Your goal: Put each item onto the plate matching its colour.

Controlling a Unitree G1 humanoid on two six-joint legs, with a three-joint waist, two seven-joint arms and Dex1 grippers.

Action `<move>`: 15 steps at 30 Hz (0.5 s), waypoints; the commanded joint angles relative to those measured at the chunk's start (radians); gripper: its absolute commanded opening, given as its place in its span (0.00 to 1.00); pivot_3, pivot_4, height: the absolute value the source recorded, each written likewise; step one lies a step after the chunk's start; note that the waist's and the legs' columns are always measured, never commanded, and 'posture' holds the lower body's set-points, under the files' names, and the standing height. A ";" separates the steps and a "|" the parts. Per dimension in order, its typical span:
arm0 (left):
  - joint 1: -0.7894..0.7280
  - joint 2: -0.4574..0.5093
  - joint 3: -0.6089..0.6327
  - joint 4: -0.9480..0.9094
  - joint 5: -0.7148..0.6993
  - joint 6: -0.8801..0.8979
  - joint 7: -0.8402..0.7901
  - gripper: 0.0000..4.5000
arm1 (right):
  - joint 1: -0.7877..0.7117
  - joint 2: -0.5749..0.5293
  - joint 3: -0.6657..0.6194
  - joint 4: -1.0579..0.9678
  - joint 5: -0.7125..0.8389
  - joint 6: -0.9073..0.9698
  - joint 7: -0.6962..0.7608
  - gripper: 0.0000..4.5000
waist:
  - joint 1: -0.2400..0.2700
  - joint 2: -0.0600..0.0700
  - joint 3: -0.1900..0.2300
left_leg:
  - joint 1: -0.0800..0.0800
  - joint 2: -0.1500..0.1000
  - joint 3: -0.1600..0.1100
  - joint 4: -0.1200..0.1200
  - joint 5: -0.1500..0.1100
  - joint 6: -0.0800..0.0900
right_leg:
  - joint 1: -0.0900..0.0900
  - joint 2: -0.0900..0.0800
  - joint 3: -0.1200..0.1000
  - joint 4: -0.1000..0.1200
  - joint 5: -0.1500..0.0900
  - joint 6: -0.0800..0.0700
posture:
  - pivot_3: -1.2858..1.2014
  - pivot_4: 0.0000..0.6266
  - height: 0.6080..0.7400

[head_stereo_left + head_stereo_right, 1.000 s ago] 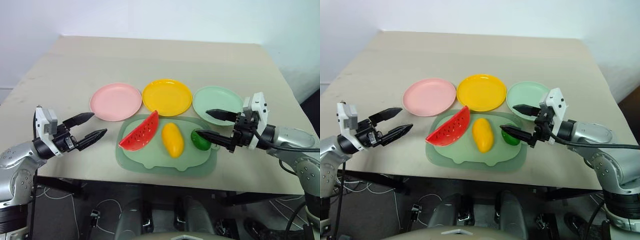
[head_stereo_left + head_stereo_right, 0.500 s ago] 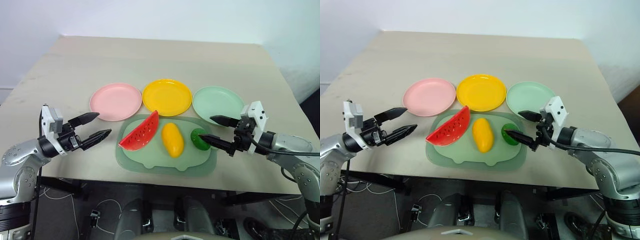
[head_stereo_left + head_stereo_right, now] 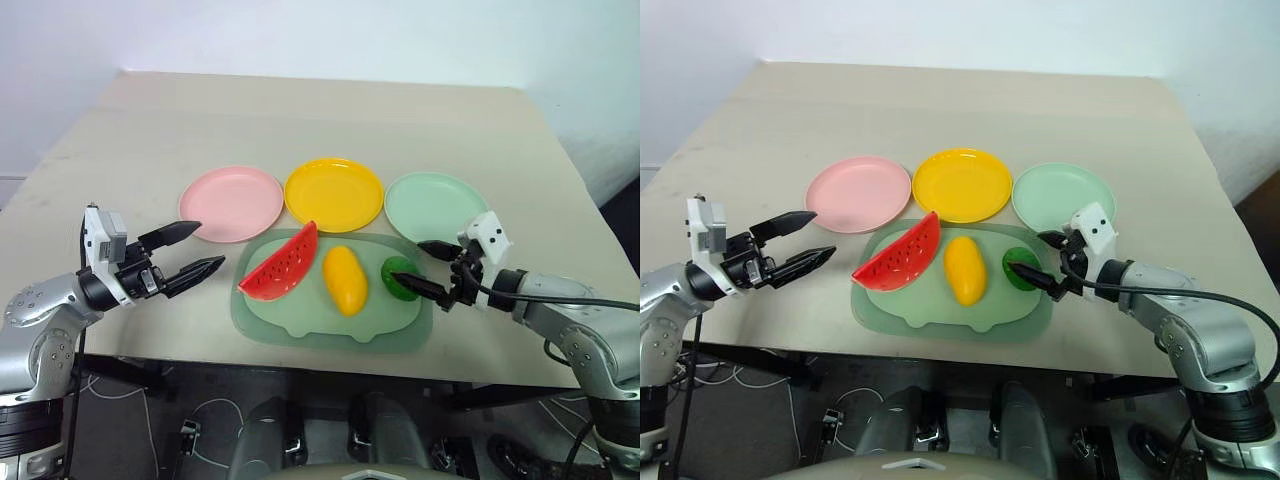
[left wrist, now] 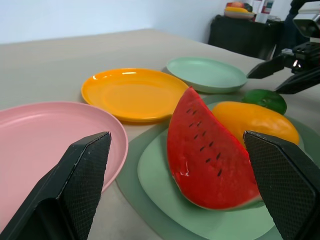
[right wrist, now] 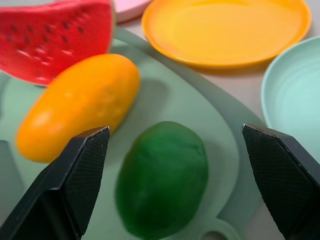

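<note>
The green fruit (image 3: pixel 401 279) lies at the right end of the tray (image 3: pixel 300 325), near the bench's front edge, touching nothing. Since 1 second ago the right gripper (image 3: pixel 432 270) has sunk and closed in; its jaws now stand released on either side of the fruit, so a grasp looks imminent. The mint plate (image 3: pixel 435 205) waits just behind. The mango (image 3: pixel 344 279) and watermelon wedge (image 3: pixel 281 264) lie alongside, apart; the yellow plate (image 3: pixel 334 193) and pink plate (image 3: pixel 232 202) sit empty. The left gripper (image 3: pixel 190 250) hovers released, clear.

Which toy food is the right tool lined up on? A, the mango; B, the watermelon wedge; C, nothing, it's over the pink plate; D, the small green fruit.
D: the open right tool brackets the small green fruit on the tray.
</note>
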 commanded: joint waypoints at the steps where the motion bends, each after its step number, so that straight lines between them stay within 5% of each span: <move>1: 0.003 0.003 0.004 -0.026 -0.002 -0.018 -0.002 0.99 | -0.017 0.010 0.023 0.006 -0.029 -0.001 -0.015 1.00 | 0.000 0.000 0.000 | 0.000 0.000 0.000 0.000 0.000 0.000 | 0.000 0.000 0.000 0.000 0.000 0.000 | 0.52 0.24 0.67; 8: 0.004 -0.002 0.004 -0.010 0.014 -0.038 -0.005 0.99 | -0.050 0.024 0.061 0.063 -0.071 0.004 -0.018 1.00 | 0.000 0.000 0.000 | 0.000 0.000 0.001 0.000 0.000 0.000 | 0.000 0.000 0.000 0.000 0.000 0.000 | 0.52 0.24 0.67; 15: 0.001 -0.003 0.004 -0.007 0.022 -0.046 -0.002 1.00 | -0.082 0.033 0.076 0.098 -0.074 0.008 0.009 0.62 | 0.000 0.000 0.000 | 0.000 0.000 0.001 0.000 0.000 0.000 | 0.002 0.000 0.000 0.000 0.000 0.000 | 0.52 0.24 0.67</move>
